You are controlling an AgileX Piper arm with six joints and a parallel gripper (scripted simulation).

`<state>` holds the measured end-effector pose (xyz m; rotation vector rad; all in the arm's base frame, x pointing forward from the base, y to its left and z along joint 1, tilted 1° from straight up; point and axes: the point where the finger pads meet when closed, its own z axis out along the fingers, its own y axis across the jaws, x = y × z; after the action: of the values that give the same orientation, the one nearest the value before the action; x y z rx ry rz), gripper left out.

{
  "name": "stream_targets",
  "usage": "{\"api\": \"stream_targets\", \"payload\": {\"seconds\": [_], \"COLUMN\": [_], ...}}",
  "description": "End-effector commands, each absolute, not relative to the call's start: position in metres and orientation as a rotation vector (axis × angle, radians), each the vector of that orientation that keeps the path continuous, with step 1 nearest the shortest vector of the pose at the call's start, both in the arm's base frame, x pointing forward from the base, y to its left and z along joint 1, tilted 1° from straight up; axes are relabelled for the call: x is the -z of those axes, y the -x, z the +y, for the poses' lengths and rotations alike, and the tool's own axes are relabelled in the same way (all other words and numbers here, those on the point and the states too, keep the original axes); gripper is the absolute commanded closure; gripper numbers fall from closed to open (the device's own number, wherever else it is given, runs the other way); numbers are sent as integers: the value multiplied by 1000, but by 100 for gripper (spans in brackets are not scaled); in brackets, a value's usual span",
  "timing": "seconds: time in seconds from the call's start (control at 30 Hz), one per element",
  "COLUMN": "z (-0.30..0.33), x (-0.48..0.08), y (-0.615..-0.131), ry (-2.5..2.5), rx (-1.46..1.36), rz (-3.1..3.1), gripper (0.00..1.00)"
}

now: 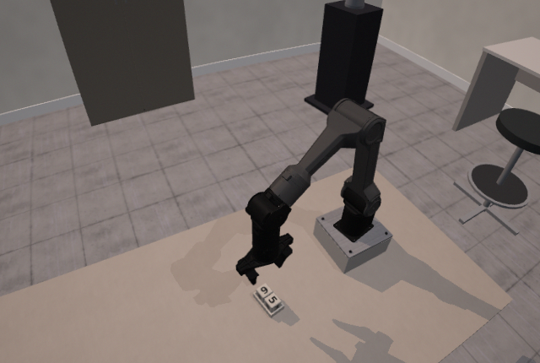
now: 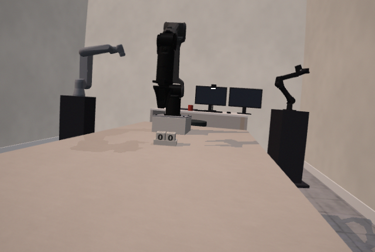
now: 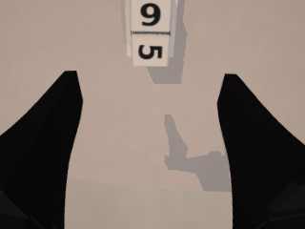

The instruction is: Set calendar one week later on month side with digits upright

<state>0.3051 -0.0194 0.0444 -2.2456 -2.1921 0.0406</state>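
Note:
A small light tray (image 1: 275, 312) (image 2: 164, 143) lies flat on the table with two white digit cubes side by side in it. The cube nearer my gripper (image 1: 262, 291) (image 3: 150, 87) shows 9 on top. The other cube (image 1: 272, 300) (image 3: 152, 52) shows 5 on top. In the exterior view the left cube (image 2: 160, 136) and the right cube (image 2: 170, 137) both show 0 on the side facing that camera. My gripper (image 1: 248, 273) (image 2: 159, 99) (image 3: 150, 87) is open and empty. It hangs above the table, just beside the tray on the 9 cube's side, touching nothing.
The arm's grey base block (image 1: 352, 239) (image 2: 171, 123) stands on the table behind the tray. Two other arms on black pedestals (image 2: 77, 116) (image 2: 287, 140) stand off the table. A desk with monitors (image 2: 228, 96) is at the back wall.

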Motion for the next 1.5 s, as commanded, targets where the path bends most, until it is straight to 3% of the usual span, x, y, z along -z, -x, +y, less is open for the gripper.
{"api": "stream_targets", "payload": {"seconds": [0.0,0.53,1.47], "z": [-19,-18,-18], "x": [-52,-110,-112], "y": [-306,-306,-306], "ry": [2247,2251,2252], "rx": [-34,-25,-25], "rz": [-2196,-2205,-2205], "gripper": [0,0,0]}}
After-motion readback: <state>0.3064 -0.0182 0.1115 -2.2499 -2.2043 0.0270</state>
